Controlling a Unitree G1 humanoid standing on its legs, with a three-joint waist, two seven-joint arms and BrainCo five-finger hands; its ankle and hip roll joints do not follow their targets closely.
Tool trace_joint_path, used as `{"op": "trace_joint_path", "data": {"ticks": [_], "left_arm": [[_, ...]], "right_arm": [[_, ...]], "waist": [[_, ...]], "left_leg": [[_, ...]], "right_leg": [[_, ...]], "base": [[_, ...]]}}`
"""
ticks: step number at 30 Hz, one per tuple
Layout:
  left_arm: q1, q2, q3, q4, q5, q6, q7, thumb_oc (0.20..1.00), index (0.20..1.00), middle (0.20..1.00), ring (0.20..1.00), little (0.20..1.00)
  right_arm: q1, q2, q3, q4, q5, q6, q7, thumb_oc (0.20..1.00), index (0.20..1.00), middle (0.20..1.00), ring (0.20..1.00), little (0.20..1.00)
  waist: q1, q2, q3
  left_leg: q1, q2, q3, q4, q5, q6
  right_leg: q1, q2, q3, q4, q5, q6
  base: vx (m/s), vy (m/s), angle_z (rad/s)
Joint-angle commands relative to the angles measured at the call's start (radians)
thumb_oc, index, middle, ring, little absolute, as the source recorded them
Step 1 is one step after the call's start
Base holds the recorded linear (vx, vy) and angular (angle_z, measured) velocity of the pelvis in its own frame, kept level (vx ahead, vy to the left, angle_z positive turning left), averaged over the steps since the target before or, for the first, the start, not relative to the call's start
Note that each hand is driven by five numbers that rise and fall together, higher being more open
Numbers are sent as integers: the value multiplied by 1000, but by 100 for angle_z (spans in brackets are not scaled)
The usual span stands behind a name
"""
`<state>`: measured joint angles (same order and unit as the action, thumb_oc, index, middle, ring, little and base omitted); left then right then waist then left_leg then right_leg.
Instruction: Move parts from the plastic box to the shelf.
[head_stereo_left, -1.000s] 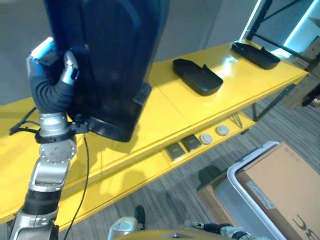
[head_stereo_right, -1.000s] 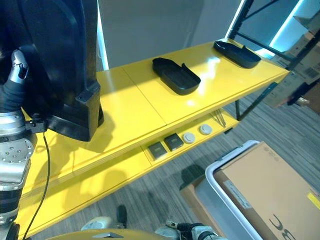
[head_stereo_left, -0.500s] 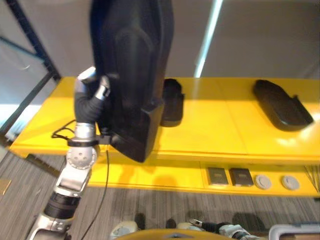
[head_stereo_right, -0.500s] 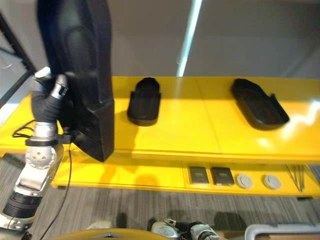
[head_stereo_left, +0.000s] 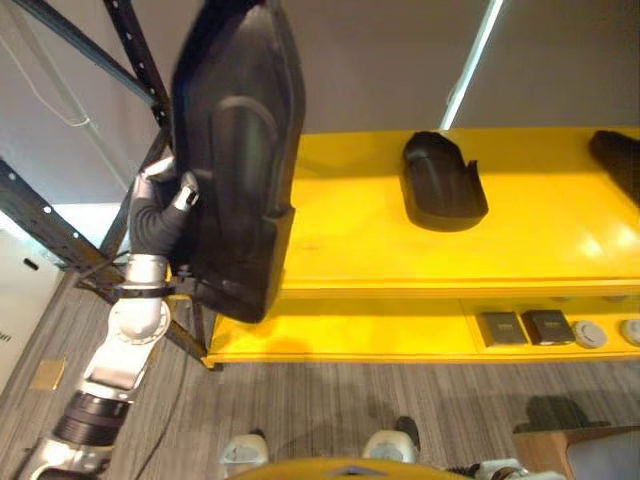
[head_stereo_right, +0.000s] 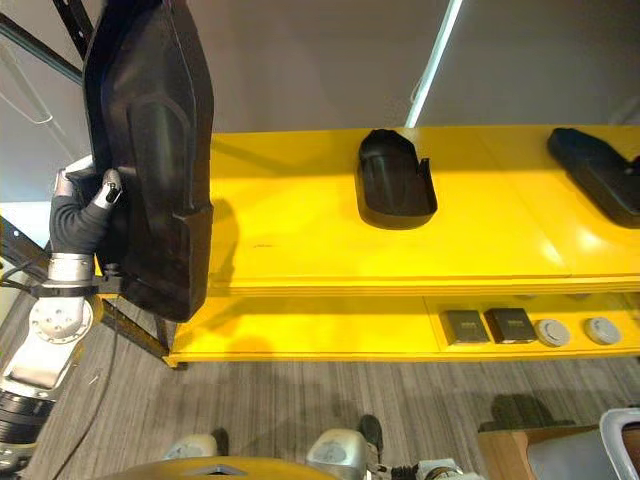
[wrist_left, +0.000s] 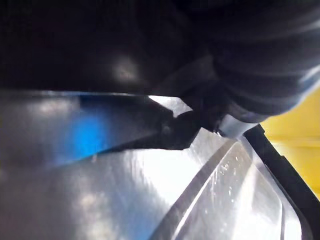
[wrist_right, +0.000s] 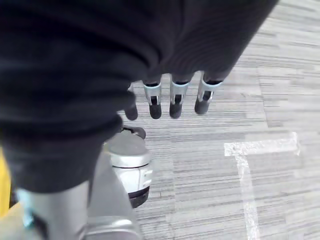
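A large black moulded plastic part (head_stereo_left: 235, 160) stands upright in front of the left end of the yellow shelf (head_stereo_left: 370, 250). My left hand (head_stereo_left: 160, 205) grips its left edge, fingers curled round it. In the left wrist view the part's glossy surface (wrist_left: 150, 190) lies right against the hand. Two smaller black parts lie on the shelf top, one in the middle (head_stereo_left: 440, 182) and one at the far right (head_stereo_right: 600, 175). My right hand (wrist_right: 172, 97) hangs over the grey floor with straight fingers and nothing in it.
The lower shelf level holds two dark square pieces (head_stereo_left: 500, 327) and grey discs (head_stereo_left: 590, 332). Dark rack uprights (head_stereo_left: 130, 50) rise at the shelf's left end. A corner of the plastic box (head_stereo_right: 620, 440) and a cardboard edge (head_stereo_left: 560, 450) sit at the bottom right.
The camera has swung left, so the whole picture shifted: the shelf's left end and rack uprights now show. The black part stays upright in my left hand.
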<state>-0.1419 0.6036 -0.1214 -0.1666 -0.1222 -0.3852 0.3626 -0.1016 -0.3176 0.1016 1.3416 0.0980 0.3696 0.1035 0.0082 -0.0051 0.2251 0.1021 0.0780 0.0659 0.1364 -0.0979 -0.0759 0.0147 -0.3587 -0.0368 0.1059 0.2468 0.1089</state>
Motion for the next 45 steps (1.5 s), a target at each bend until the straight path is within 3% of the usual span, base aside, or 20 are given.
{"op": "trace_joint_path", "data": {"ticks": [1, 2, 5, 8, 10, 14, 17, 19, 23, 32, 37, 45], "left_arm": [[-41, -5, 77, -53, -70, 16, 5, 200, 200, 200, 200, 200], [-41, 3, 88, -43, -66, 26, 9, 200, 200, 200, 200, 200], [-54, -27, 78, 16, -75, 52, 54, 200, 200, 200, 200, 200], [-55, -54, 81, 46, -31, 64, 94, 200, 200, 200, 200, 200], [-58, -67, 90, 64, -28, 96, 112, 200, 200, 200, 200, 200], [-69, -73, 87, 151, 0, 98, 151, 200, 200, 200, 200, 200], [-91, -84, 84, 207, 49, 154, 174, 200, 200, 200, 200, 200], [-113, -81, 73, 259, 40, 144, 189, 200, 200, 200, 200, 200], [-175, -64, 54, 355, 44, 197, 192, 200, 200, 200, 200, 200], [-369, -11, 23, 547, -77, 208, 196, 200, 200, 200, 200, 200], [-501, 53, -17, 658, -108, 328, 152, 200, 200, 200, 200, 200], [-648, 110, -67, 819, -162, 390, 154, 200, 200, 200, 200, 200]], "right_arm": [[-29, 11, 47, 21, -46, 8, -53, 1000, 1000, 1000, 1000, 1000], [-26, 18, 53, 20, -38, -3, -63, 1000, 1000, 1000, 1000, 1000], [16, 32, 85, -10, 2, -66, -60, 1000, 1000, 1000, 1000, 1000], [45, 40, 98, -23, 17, -90, -30, 1000, 1000, 1000, 1000, 1000], [61, 43, 115, -44, -6, -55, 27, 1000, 1000, 1000, 1000, 1000], [92, 47, 143, -52, 11, -55, 51, 1000, 1000, 1000, 1000, 1000], [106, 37, 142, -73, 10, -34, 83, 1000, 1000, 1000, 1000, 1000], [116, 36, 150, -77, -7, -45, 98, 1000, 1000, 1000, 1000, 1000], [117, 26, 176, -110, 28, -43, 94, 1000, 1000, 1000, 1000, 1000], [72, -5, 210, -135, 15, -45, 123, 1000, 1000, 1000, 1000, 1000], [47, -23, 233, -159, 9, -38, 125, 1000, 1000, 1000, 1000, 1000], [5, -49, 263, -188, 53, -37, 120, 1000, 1000, 1000, 1000, 1000]], "waist": [[27, 41, -36], [30, 43, -36], [-13, 39, -55], [-28, 27, -64], [-38, 14, -68], [-52, 2, -68], [-68, -4, -66], [-76, -6, -61], [-93, -1, -39], [-143, 18, 33], [-168, 28, 69], [-190, 33, 134]], "left_leg": [[18, 63, -15, -123, 87, 5], [24, 60, 15, -131, 89, 10], [29, -18, -21, -194, 85, 70], [29, -52, -34, -213, 88, 80], [22, -73, -59, -217, 81, 90], [18, -69, -47, -218, 85, 86], [11, -59, -21, -224, 90, 77], [3, -54, -9, -224, 93, 72], [-28, -65, 16, -224, 97, 74], [-91, -65, 35, -224, 116, 76], [-111, -42, 43, -224, 128, 62], [-152, -27, 50, -224, 148, 52]], "right_leg": [[64, 13, -139, -45, -76, 46], [64, 11, -174, -39, -80, 47], [41, 217, -101, -17, -212, 5], [43, 270, -86, -57, -213, -15], [51, 292, -35, -111, -195, -23], [57, 306, -10, -141, -185, -27], [65, 318, 0, -163, -185, -32], [61, 320, -1, -164, -185, -32], [36, 326, 5, -170, -184, -31], [-43, 343, 47, -165, -162, -34], [-65, 328, 70, -176, -151, -27], [-111, 341, 81, -170, -152, -40]], "base": [[-64, 292, -72], [-51, 206, -119], [-52, 293, -82], [7, 66, 23], [25, -37, 32], [36, -55, 6], [75, -52, -2], [29, -42, -4], [-9, -51, -6], [-63, -18, -4], [-14, -16, -9], [-45, -17, -3]]}}
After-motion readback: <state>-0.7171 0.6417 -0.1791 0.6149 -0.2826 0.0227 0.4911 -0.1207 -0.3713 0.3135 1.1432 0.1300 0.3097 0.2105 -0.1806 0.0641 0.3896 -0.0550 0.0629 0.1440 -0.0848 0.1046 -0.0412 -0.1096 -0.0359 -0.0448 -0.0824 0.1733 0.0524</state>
